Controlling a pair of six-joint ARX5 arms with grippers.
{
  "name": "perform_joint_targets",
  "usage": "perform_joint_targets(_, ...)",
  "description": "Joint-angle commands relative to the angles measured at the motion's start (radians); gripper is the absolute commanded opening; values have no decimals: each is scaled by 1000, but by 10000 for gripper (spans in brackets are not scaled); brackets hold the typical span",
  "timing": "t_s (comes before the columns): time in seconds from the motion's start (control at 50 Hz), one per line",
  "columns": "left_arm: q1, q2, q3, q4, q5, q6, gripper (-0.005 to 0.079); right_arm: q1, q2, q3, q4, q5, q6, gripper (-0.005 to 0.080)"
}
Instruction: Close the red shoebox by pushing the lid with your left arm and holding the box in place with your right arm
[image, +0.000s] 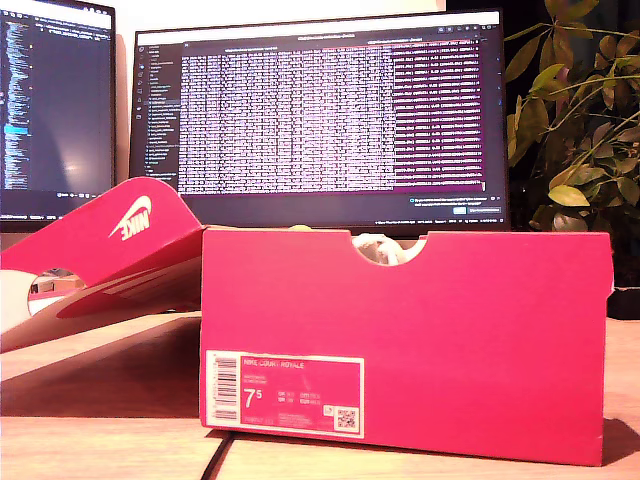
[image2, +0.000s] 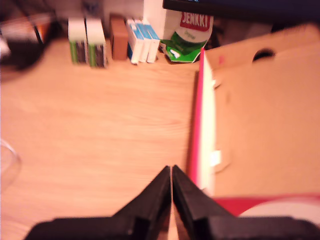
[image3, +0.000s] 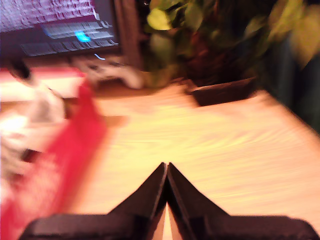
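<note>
The red shoebox (image: 405, 340) stands on the wooden table, its labelled end facing the exterior camera. Its red lid (image: 110, 250) with a white logo hangs open, tilted toward the exterior view's left. No arm shows in the exterior view. In the first wrist view my first gripper (image2: 171, 172) is shut, empty, just beside the lid's red edge (image2: 196, 130), with the lid's brown inner face (image2: 265, 120) alongside. In the blurred second wrist view my second gripper (image3: 166, 167) is shut and empty over bare table, beside the box's red wall (image3: 75, 150).
Two lit monitors (image: 320, 115) stand behind the box, and a leafy plant (image: 575, 110) at the exterior view's right. Small cartons (image2: 115, 42) and a green packet (image2: 187, 37) line the table's far edge in the first wrist view. A dark plant pot (image3: 225, 90) sits beyond my second gripper.
</note>
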Motion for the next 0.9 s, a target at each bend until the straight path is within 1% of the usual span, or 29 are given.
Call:
perform_joint_targets(0.0, 2, -8, -23, 39, 27, -58, -18, -3, -6, -5, 31, -30, 75, -12)
perform_joint_targets(0.04, 2, -8, -23, 65, 55, -72, -18, -3, -6, -5, 50, -55, 75, -12)
perform_joint_targets(0.06, 2, -8, -23, 79, 68, -80, -18, -3, -6, -4, 58, -69, 125, -12)
perform_joint_targets(0.1, 2, -8, -22, 107, 98, -80, -18, -3, -6, 0, 72, -104, 134, -12)
perform_joint_targets(0.12, 2, -8, -22, 121, 111, -106, -18, -3, -6, 4, 76, -119, 177, -12)
perform_joint_targets(0.14, 2, -8, -20, 130, 123, -112, -19, -3, -6, 9, 77, -133, 182, -12)
perform_joint_targets(0.18, 2, -8, -14, 139, 139, -146, -19, -3, -6, 20, 76, -152, 221, -12)
perform_joint_targets(0.24, 2, -7, -3, 144, 160, -174, -19, -3, -6, 37, 76, -182, 239, -12)
perform_joint_targets(0.34, 2, 8, 11, 145, 185, -206, -19, -3, -3, 74, 64, -191, 243, -12)
perform_joint_targets(0.46, 2, 40, 27, 144, 232, -217, -19, -3, 17, 131, 3, -197, 242, -12)
perform_joint_targets(0.48, 2, 48, 29, 144, 239, -232, -19, -3, 24, 140, -8, -202, 241, -12)
perform_joint_targets(0.58, 2, 101, 42, 148, 268, -242, -19, -3, 78, 183, -39, -225, 240, -12)
perform_joint_targets(0.72, 2, 192, 66, 169, 314, -241, -19, -3, 188, 233, -46, -261, 221, -12)
perform_joint_targets(0.88, 2, 314, 114, 203, 328, -236, -19, -3, 351, 290, -44, -313, 163, -12)
